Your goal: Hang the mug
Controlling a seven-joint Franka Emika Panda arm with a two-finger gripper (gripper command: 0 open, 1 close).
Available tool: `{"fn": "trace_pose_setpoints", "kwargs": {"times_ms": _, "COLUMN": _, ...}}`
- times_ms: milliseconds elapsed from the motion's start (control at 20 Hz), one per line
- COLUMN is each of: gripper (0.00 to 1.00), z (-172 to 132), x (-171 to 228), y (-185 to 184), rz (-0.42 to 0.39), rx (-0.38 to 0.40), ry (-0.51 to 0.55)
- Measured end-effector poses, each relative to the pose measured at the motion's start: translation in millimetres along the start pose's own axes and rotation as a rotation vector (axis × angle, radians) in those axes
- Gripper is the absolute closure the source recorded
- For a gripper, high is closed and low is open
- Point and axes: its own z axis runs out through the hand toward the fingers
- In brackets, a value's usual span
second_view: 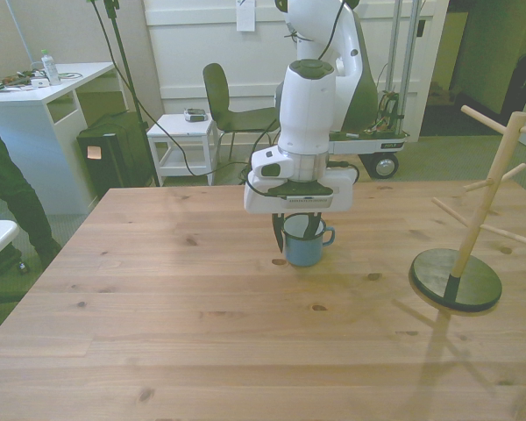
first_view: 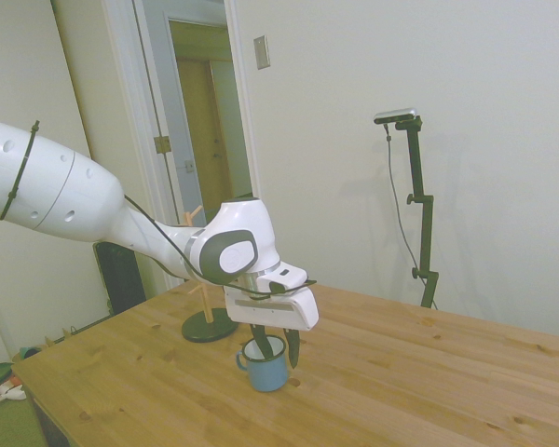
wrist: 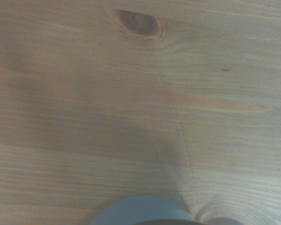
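Side view shows the gripper [first_view: 276, 348] straddling the mug [first_view: 265, 365] wall, fingers apart, one inside; light, rigid, slick enamel, so pinch the rim firmly.

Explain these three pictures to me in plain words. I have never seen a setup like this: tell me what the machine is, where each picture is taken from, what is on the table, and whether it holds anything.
The machine is a white robot arm ending in a gripper, a two-fingered clamp. One picture is taken from the side of the wooden table, one from across it, facing the robot, and one from a small camera on the wrist, looking down at blurry wood grain with the mug's rim at the picture's edge.

Two things stand on the table: a small light-blue mug and a wooden mug tree with pegs on a dark round base, at the front view's right.

The gripper is lowered over the mug, one finger inside and one outside its wall. It has not closed on it yet; the mug stands on the table.
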Motion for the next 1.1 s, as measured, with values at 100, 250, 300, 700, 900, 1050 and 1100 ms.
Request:
{"fn": "trace_pose_setpoints", "kwargs": {"times_ms": 100, "gripper": 1.0, "z": 1.3, "x": -1.4, "y": -1.0, "rz": -0.002, "rx": 0.001, "ry": 0.001}}
{"fn": "trace_pose_setpoints", "kwargs": {"times_ms": 250, "gripper": 1.0, "z": 4.0, "x": -3.3, "y": -1.1, "rz": -0.004, "rx": 0.002, "ry": 0.002}}
{"fn": "trace_pose_setpoints", "kwargs": {"times_ms": 300, "gripper": 1.0, "z": 4.6, "x": -3.7, "y": -1.0, "rz": -0.004, "rx": 0.002, "ry": 0.001}}
{"fn": "trace_pose_setpoints", "kwargs": {"times_ms": 700, "gripper": 1.0, "z": 3.5, "x": -4.2, "y": -0.6, "rz": -0.007, "rx": 0.0, "ry": 0.003}}
{"fn": "trace_pose_setpoints", "kwargs": {"times_ms": 900, "gripper": 1.0, "z": -6.7, "x": -8.4, "y": 0.0, "rz": -0.015, "rx": 0.003, "ry": 0.015}}
{"fn": "trace_pose_setpoints", "kwargs": {"times_ms": 1050, "gripper": 1.0, "z": -48.4, "x": -31.2, "y": 2.7, "rz": -0.052, "rx": 0.004, "ry": 0.04}}
{"fn": "trace_pose_setpoints", "kwargs": {"times_ms": 1100, "gripper": 1.0, "z": -69.2, "x": -41.3, "y": 4.7, "rz": -0.065, "rx": 0.006, "ry": 0.049}}
